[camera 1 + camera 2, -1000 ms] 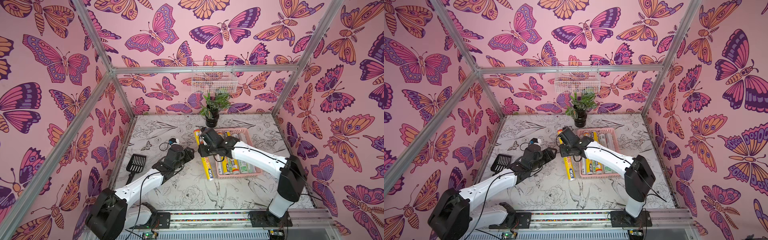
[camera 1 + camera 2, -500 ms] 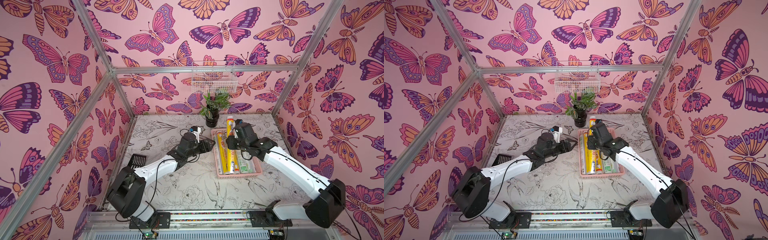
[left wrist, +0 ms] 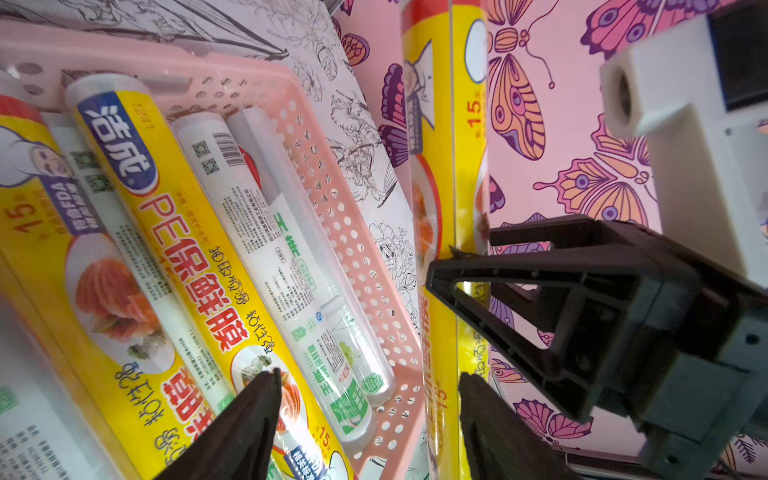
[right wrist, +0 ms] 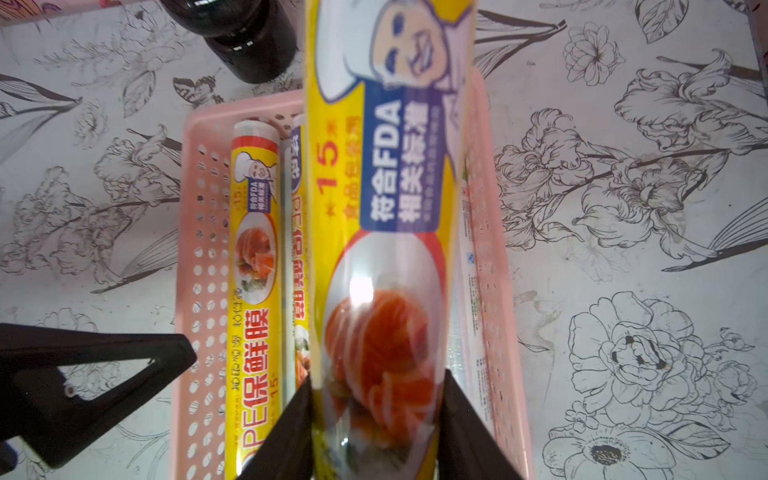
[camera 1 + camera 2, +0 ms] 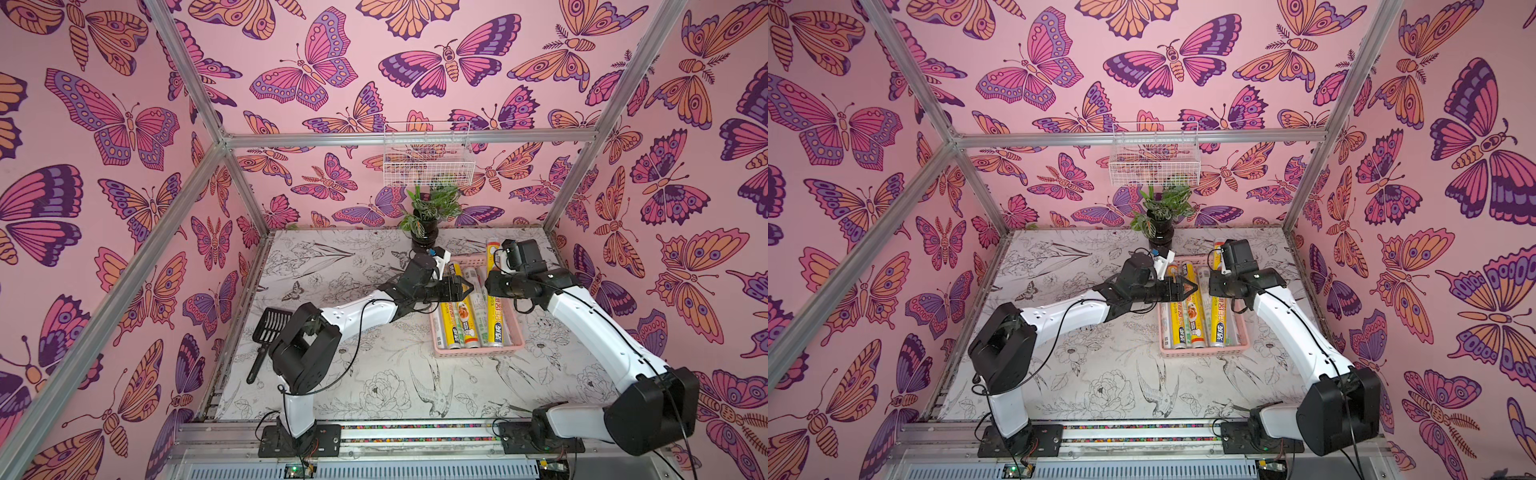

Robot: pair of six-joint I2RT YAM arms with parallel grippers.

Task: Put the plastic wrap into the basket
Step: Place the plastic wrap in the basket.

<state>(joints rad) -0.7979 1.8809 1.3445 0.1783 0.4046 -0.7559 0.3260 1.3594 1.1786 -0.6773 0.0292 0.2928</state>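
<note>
Where rolls (image 5: 452,316) fill the basket (image 5: 478,352), right tool (image 4: 376,388) clamps another roll (image 4: 386,208).

Left arm (image 5: 353,313) and right arm (image 5: 590,328): smooth white link shells between bulky black joint housings; row of small dark dots on left forearm shell. Thin black cable (image 5: 360,332) loops loosely along each. Black base plates (image 5: 299,441) on silver rail (image 5: 415,432). Left gripper (image 5: 468,287), right gripper (image 4: 376,378): black fingers (image 3: 540,268), triangular open frames tapering to points. White camera block (image 3: 648,104) at wrist.
</note>
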